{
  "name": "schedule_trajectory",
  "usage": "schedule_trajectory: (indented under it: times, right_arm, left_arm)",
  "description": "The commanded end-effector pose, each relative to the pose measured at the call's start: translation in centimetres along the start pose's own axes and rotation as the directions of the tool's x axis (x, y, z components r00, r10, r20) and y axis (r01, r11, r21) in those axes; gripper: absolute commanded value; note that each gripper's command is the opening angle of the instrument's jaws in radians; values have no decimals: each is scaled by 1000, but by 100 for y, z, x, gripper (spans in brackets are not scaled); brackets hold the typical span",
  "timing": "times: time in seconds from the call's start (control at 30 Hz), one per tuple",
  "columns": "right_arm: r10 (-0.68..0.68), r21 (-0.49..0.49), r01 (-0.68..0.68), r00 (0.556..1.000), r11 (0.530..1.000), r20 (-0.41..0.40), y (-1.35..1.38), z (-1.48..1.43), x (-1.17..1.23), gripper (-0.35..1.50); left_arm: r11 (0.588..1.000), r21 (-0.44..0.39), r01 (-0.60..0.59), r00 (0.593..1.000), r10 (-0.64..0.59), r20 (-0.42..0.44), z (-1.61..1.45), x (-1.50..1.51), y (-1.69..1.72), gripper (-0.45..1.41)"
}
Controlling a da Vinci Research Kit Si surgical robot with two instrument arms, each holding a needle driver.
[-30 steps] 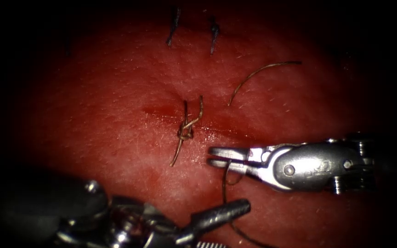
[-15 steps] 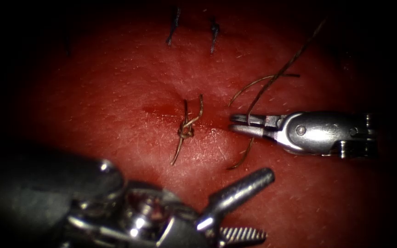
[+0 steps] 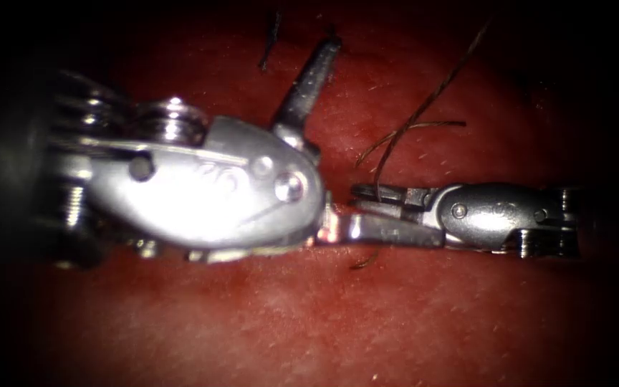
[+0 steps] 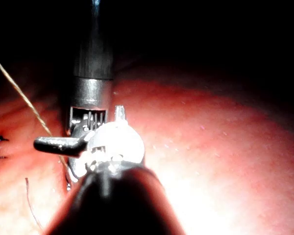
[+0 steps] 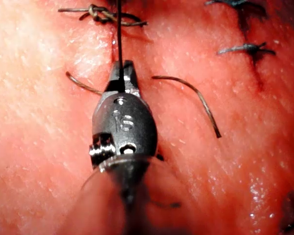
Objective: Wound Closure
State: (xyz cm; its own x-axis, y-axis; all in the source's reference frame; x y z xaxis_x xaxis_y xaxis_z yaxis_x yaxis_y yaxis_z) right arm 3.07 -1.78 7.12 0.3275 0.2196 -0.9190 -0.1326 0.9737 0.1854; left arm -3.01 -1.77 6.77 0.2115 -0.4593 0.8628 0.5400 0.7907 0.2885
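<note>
My left tool [image 3: 380, 140] lies across the middle of the tissue [image 3: 324, 322], over the cut and the tied stitch. Its jaws stand wide open, one pointing up and one pointing right, and they hold nothing. The right-pointing jaw lies just below my right tool [image 3: 363, 195], which is on the cut's right side. That tool is shut on the brown thread [image 3: 431, 93], which rises away to the upper right. In the right wrist view the right tool [image 5: 122, 68] grips the thread [image 5: 119, 29] just short of the knot [image 5: 95, 12]. The left wrist view shows the left tool [image 4: 78, 127] open.
The free tail of the held thread [image 3: 413, 127] comes out of the tissue above the right tool, also seen as a curved piece of thread [image 5: 188, 93]. Two older dark stitches [image 5: 245, 49] sit on another line, above this cut. A short stretch of the held thread comes out of the tissue below the tools.
The left tool has come up from the near edge and now covers the knot, jaws spread wide. The right tool, holding the thread, rose from below the knot and stays right of it.
</note>
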Motion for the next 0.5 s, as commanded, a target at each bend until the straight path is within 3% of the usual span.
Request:
schedule_trajectory:
  times: [0.03, 0.17, 0.5]
  right_arm:
    - [0, 2, 0, 1000, 1000, -2, -5, 9, -3, -35]
    - [-1, -1, 1, 1000, 1000, 3, -9, 12, -1, -35]
    - [-7, 6, 7, 1000, 1000, 11, -17, 17, 4, -35]
  left_arm:
    - [999, 18, 51, 999, -51, 9, 10, 1, -1, 111]
    - [982, 96, 165, 984, -170, 47, 33, -10, 8, 113]
    - [942, 170, 291, 954, -298, 18, 76, -13, 49, 99]
